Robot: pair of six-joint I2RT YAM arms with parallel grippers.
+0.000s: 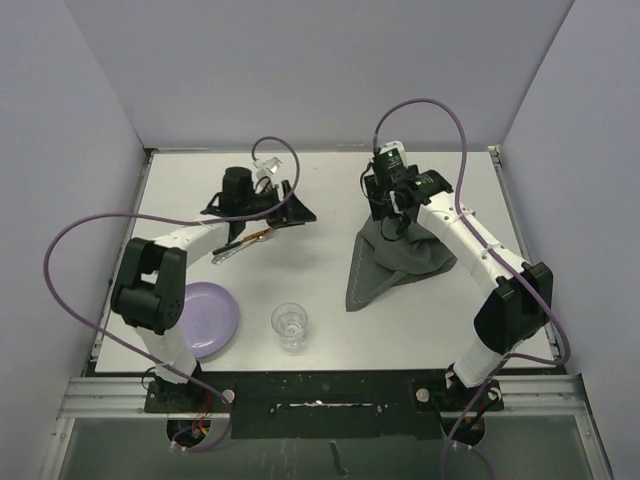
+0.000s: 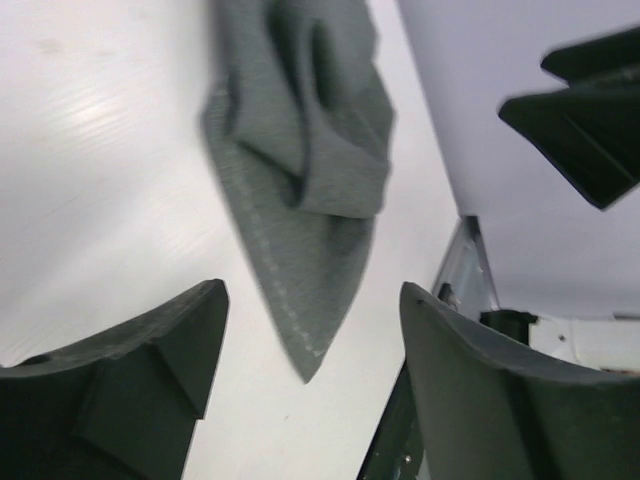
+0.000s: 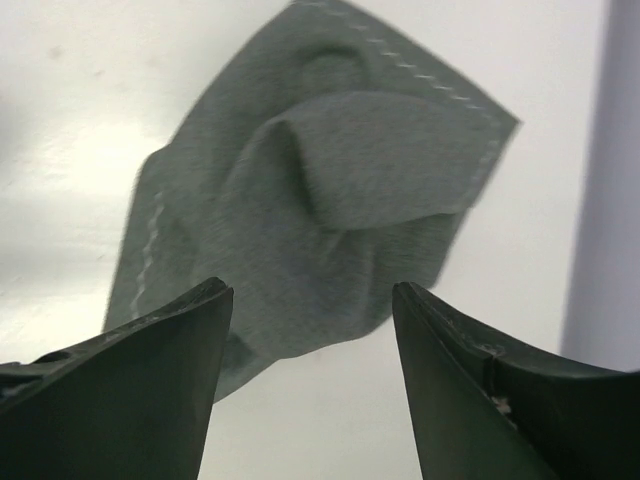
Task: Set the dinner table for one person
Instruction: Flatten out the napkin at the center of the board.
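White dinner table (image 1: 330, 180): crumpled grey placemat (image 1: 395, 265) directly under right gripper (image 3: 312, 287), jaws apart, cloth seemingly unheld; left gripper (image 2: 310, 295) well apart to its left, jaws apart, empty.

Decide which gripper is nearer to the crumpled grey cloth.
Right. The right gripper hangs well above the cloth near its far edge, jaws open; the left gripper is off to its left, apart, pointing toward it.

On the table (image 1: 330, 190), the plate (image 1: 205, 318) lies by the near-left corner, with the glass (image 1: 290, 326) just right of it near the near edge. The cloth (image 1: 395, 262) lies right of centre. The cutlery (image 1: 245, 240) lies left of centre, behind the plate.
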